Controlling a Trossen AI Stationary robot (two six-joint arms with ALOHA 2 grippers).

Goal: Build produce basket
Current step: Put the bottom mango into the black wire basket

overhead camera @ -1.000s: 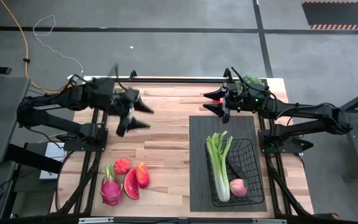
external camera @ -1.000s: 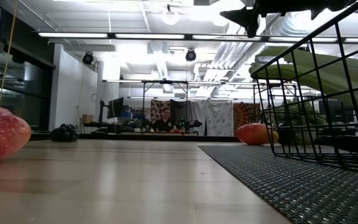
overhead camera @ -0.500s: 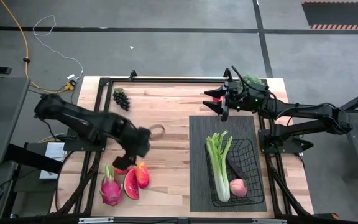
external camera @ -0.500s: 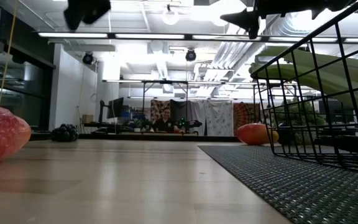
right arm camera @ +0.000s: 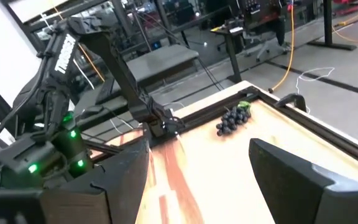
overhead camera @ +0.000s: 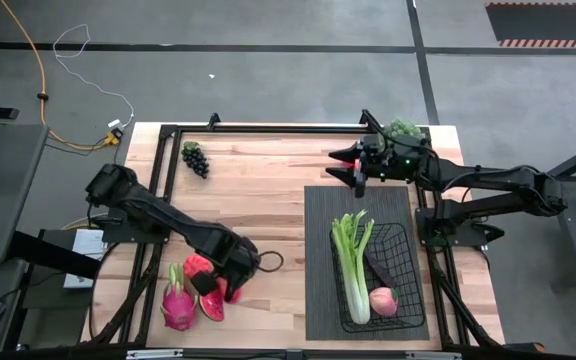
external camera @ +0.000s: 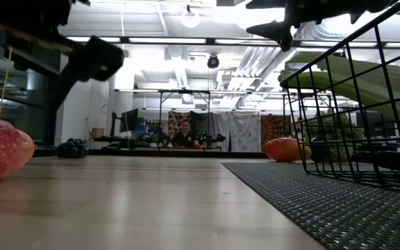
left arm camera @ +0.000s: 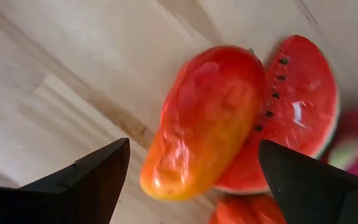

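Mango (left arm camera: pixel 207 121) sits right between my left gripper's (overhead camera: pixel 230 277) spread fingers, directly beneath it, fingers clear of it on both sides, nothing gripped. Watermelon slice (left arm camera: pixel 291 106) lies touching the mango's far side, and a bit of pink dragon fruit (overhead camera: pixel 177 305) is cut off at the wrist picture's edge. From above, my left arm covers most of the mango, so I can't make out its outline there. It's glossy, red fading to orange-yellow at one end. Grapes (overhead camera: pixel 195 158) lie well away from this gripper, near the table's far edge. Basket (overhead camera: pixel 404 300) sits well off to the gripper's right on the mat (overhead camera: pixel 318 260), holding celery (overhead camera: pixel 352 255), peach (overhead camera: pixel 383 300) and a dark piece I can't identify. Right gripper (overhead camera: pixel 353 172) hovers beyond the mat's far end, fingers apart, empty.
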